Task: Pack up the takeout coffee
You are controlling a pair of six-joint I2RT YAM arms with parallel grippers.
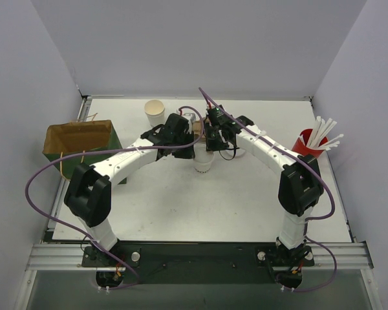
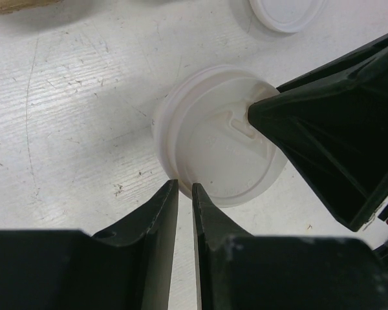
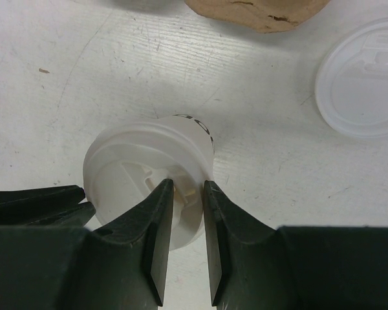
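The right end effector [image 3: 187,188] has its two fingers drawn close, only a narrow slit between them, and their tips rest on the near edge of the lid [image 2: 210,148]. I cannot tell whether they pinch a raised bit of the plastic or only bear down on it. The left end effector [image 2: 185,188] stands the same way, fingers almost together and tips against the opposite rim. Here too I cannot tell a pinch from a mere touch.

Under the lid stands the cup [image 3: 199,132], upright on the tabletop [image 1: 213,206] about midway between the two arms, a little of its white wall showing below the lid's skirt. I cannot make out whether the lid is snapped down all the way round.

Further out, a spare lid [image 3: 362,81] lies flat just to the right of the cup, and the brown cup carrier [image 3: 258,13] sits behind it. An open cup [image 1: 154,111] waits near the back edge, a paper bag [image 1: 77,139] stands at the left, and a red cup of straws [image 1: 304,143] at the right.

My worry is the uneven push. Both tips sit at the rim rather than the centre, so pressure on one side could seat that edge and pop the other up, or tip the light cup over. A pinch on the rim could peel the lid off if an arm rises. The two end effectors are also very close to each other, and a small sideways move could knock them together.
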